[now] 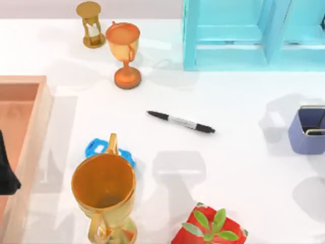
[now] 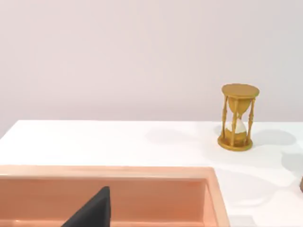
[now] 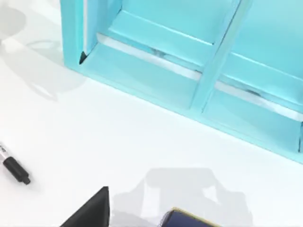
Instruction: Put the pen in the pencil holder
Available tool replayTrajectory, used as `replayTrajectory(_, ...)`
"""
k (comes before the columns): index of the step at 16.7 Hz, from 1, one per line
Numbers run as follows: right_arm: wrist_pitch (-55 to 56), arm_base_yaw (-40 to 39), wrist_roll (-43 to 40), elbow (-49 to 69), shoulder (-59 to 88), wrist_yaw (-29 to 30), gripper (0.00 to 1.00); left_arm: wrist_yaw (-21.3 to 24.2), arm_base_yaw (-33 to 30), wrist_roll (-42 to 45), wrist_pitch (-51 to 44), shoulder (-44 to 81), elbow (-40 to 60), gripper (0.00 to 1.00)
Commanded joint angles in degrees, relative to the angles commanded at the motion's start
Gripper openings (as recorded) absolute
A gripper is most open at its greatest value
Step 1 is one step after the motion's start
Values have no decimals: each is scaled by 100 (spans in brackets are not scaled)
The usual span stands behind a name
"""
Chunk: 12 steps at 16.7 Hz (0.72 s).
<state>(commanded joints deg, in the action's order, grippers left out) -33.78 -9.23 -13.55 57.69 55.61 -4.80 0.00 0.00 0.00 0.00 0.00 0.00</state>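
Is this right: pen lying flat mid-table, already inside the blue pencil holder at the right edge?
Not quite. The pen does lie flat mid-table, but it is not in the pencil holder; it rests on the bare table, well apart from the holder at the right edge. The top view shows this.

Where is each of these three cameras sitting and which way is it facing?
Top view: above the table, looking down on the pen, pencil holder and hourglass.
Left wrist view: on the left arm, over the peach tray, facing the hourglass; a dark gripper part shows.
Right wrist view: on the right arm, facing the turquoise shelf; pen end.
Shared: pen; hourglass.
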Motion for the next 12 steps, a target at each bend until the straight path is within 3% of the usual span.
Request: replayTrajectory(12,-4457,-1143,-1805,7502,7178,-788,100,0,0,0,0,0,0,100)
